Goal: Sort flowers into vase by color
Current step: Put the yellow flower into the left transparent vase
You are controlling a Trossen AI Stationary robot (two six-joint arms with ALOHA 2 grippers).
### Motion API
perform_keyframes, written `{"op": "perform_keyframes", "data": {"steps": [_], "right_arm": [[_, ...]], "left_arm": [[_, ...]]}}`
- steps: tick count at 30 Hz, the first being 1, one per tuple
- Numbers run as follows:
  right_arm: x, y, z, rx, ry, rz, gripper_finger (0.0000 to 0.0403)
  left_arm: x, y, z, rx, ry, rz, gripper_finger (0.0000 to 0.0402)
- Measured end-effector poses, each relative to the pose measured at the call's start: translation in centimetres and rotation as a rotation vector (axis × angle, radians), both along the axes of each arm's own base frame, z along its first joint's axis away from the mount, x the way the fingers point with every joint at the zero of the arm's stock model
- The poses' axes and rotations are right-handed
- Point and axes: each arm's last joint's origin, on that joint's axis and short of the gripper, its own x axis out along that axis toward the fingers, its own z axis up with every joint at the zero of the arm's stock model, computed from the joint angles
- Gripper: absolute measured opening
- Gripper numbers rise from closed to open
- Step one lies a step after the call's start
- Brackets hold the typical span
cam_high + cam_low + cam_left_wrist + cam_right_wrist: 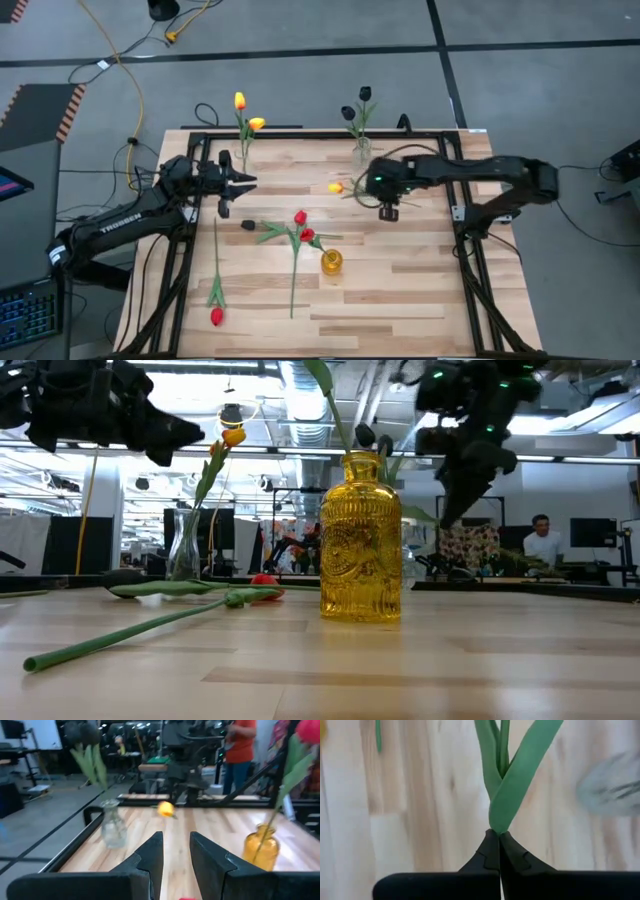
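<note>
Right gripper over the middle of the table, fingers pinched tight on the stem and leaves of a yellow tulip, flower head pointing toward the left arm; in the right wrist view, green leaves fanning out straight from the closed fingertips. Left gripper hovering near the table's left side, jaws a small gap apart, holding nothing.

Just behind the held flower, a clear glass vase with two black tulips at the far edge. At the far left corner, another clear vase with two yellow tulips. Toward the front, an amber glass vase with one red tulip, its leaves spreading out to the left.

Loose on the wood: one red tulip lying along the left side, head toward the near edge, and another red tulip beside the amber vase. Small dark object just past the left gripper, too small to tell. Person in an orange shirt beyond the table.
</note>
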Motion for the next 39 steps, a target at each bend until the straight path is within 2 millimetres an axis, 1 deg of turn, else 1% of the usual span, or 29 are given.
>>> {"op": "perform_keyframes", "data": {"steps": [2, 6, 10, 12, 14, 17, 20, 22, 27, 31, 34, 39], "right_arm": [[-0.8, 0.1, -0.1, -0.036, -0.145, -0.002, 0.0016], [-1.2, 0.3, 0.1, -0.130, -0.463, 0.022, 0.0016], [-0.9, 0.2, -0.1, -0.205, -0.683, 0.040, 0.0017], [-0.4, 0.1, -0.2, -0.230, -0.770, 0.039, 0.0017], [0.3, -0.1, -0.4, -0.250, -0.815, 0.045, 0.0017], [1.4, -0.3, -0.8, -0.272, -0.882, 0.047, 0.0017], [2.4, -0.6, -1.1, -0.297, -0.947, 0.050, 0.0017], [2.9, -0.7, -1.4, -0.306, -0.984, 0.049, 0.0017], [3.7, -0.9, -2.0, -0.318, -1.044, 0.054, 0.0017], [4.5, -0.8, -2.6, -0.277, -1.051, 0.102, 0.0018], [5.4, -0.8, -2.8, -0.232, -1.060, 0.121, 0.0018], [7.1, -0.4, -3.3, -0.238, -1.040, 0.167, 0.0018]], "left_arm": [[0.2, -0.3, 0.2, -0.002, -0.019, -0.028, 0.0084], [0.6, -1.0, 0.6, -0.037, -0.055, -0.081, 0.0086], [0.8, -1.7, 1.4, -0.056, -0.129, -0.113, 0.0099], [0.9, -1.9, 1.6, -0.066, -0.153, -0.095, 0.0112], [1.1, -2.0, 1.6, -0.064, -0.160, -0.051, 0.0128], [1.6, -2.0, 1.3, -0.008, -0.141, 0.016, 0.0154], [2.2, -1.9, 0.9, 0.052, -0.109, 0.033, 0.0174], [2.7, -1.9, 0.8, 0.068, -0.111, 0.033, 0.0180], [4.3, -1.8, 0.3, 0.066, -0.117, 0.032, 0.0174], [5.7, -1.6, -0.3, 0.095, -0.126, 0.035, 0.0165], [6.6, -1.4, -0.8, 0.110, -0.146, 0.029, 0.0161], [8.2, -1.0, -1.7, 0.115, -0.163, 0.028, 0.0158]]}}
